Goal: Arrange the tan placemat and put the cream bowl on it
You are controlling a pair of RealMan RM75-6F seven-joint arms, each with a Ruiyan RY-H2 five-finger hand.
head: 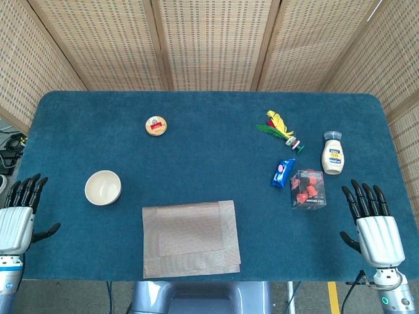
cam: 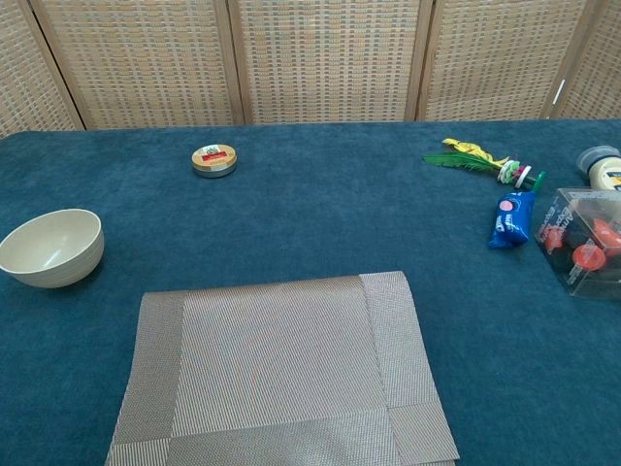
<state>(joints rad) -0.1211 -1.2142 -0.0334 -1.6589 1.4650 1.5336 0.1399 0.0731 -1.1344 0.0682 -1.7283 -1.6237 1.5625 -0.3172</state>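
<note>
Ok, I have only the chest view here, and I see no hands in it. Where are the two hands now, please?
Observer: The head view shows the left hand at the table's left edge, open, holding nothing.
Operator: And the right one?
Observer: The right hand is at the right edge, also open, fingers apart, to the right of the clear box.
Operator: Which hand is nearer the cream bowl?
Observer: The left one. The cream bowl sits to its upper right, left of the tan placemat.
</note>
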